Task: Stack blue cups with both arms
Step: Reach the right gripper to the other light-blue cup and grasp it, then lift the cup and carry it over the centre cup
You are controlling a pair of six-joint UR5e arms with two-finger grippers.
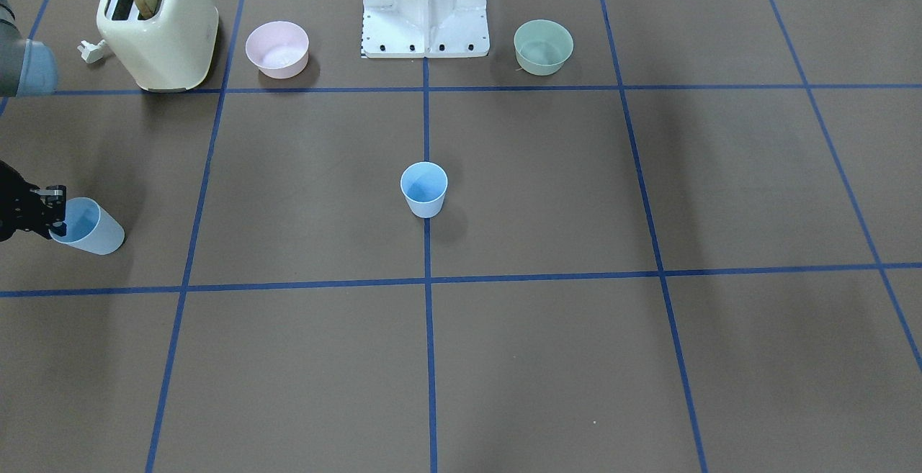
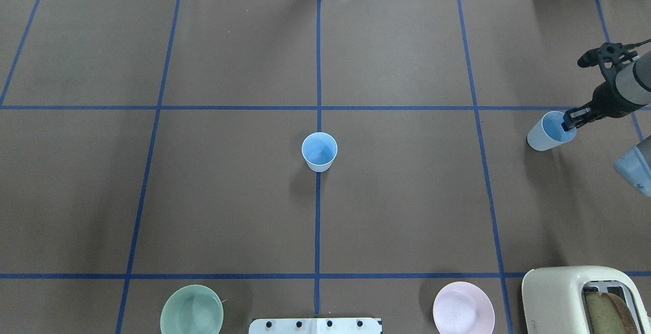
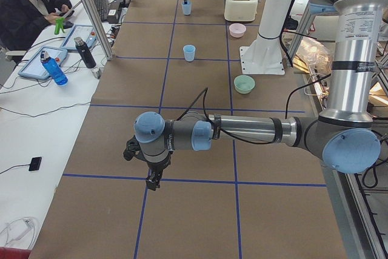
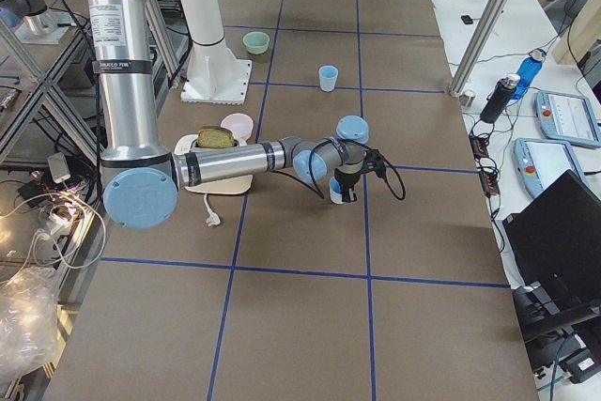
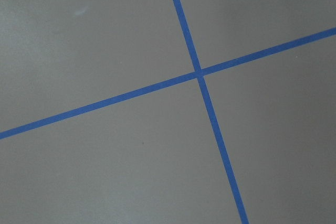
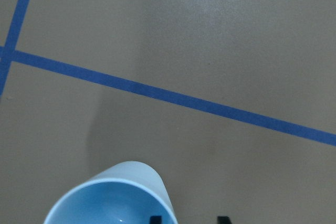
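One pale-blue cup (image 1: 424, 189) (image 2: 319, 151) stands upright at the table's centre on the tape line. The second blue cup (image 1: 90, 227) (image 2: 549, 131) is at the robot's far right. My right gripper (image 1: 57, 217) (image 2: 568, 120) reaches down over that cup's rim. In the right wrist view the gripper (image 6: 189, 219) has one fingertip (image 6: 155, 219) at the cup (image 6: 115, 198) and the other outside, set apart: partly open and closing. My left gripper (image 3: 151, 183) hangs low over bare table far from both cups; whether it is open or shut I cannot tell.
A cream toaster (image 1: 158, 23) (image 2: 580, 298) holding bread stands near the robot's right side. A pink bowl (image 1: 277, 49) and a green bowl (image 1: 543, 46) flank the white pedestal (image 1: 425, 5). An operator (image 3: 30, 4) sits at the side table.
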